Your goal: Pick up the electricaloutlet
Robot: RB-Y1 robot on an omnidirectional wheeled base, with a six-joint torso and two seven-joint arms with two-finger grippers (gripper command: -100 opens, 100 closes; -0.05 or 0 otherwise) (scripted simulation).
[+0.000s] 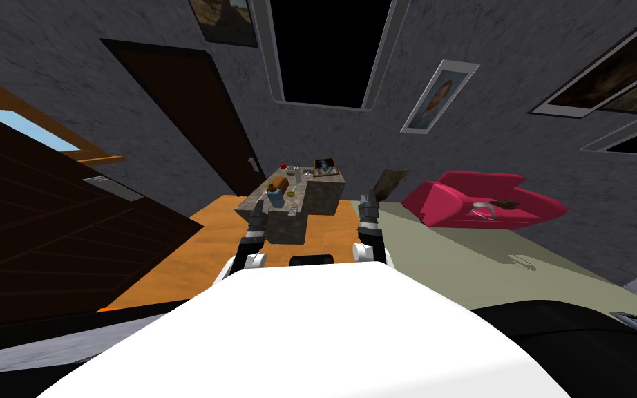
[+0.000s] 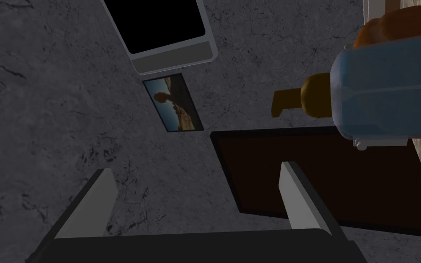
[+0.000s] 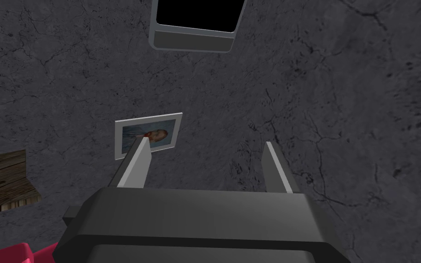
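Facing a stone-patterned desk [image 1: 324, 197], the robot holds both arms forward, one at each side of it. The left gripper [image 1: 258, 211] sits at the desk's near left corner. The right gripper [image 1: 367, 202] sits off the desk's right edge, apart from it.

Left wrist view: the two fingers [image 2: 91, 201] stand wide apart with nothing between them. Beyond one fingertip is a blue translucent pump bottle [image 2: 387, 91] with a dark yellow pump head, and an orange object [image 2: 401, 20] lies behind it. The head view gives this bottle as a small blue shape near the middle of the desk's near edge, with the orange object just beyond it; the pump head cannot be made out there.

Right wrist view: the fingers [image 3: 134, 166] are spread equally wide and hold nothing.

The head view supplies the desk layout. A framed photograph [image 1: 324, 167] stands at the far right corner; its face is too small to read. A small red object [image 1: 282, 166] sits at the far left corner, with a pale cup-like object [image 1: 298, 173] between the two. A small grey item [image 1: 294, 209] lies flat by the near edge, just beside the bottle. It is the likeliest electrical outlet, though too small to confirm. It lies between the grippers, nearer the left one, and neither touches it.

A red armchair [image 1: 483, 200] stands well to the desk's right, and a dark door [image 1: 179, 117] lies beyond its left edge.
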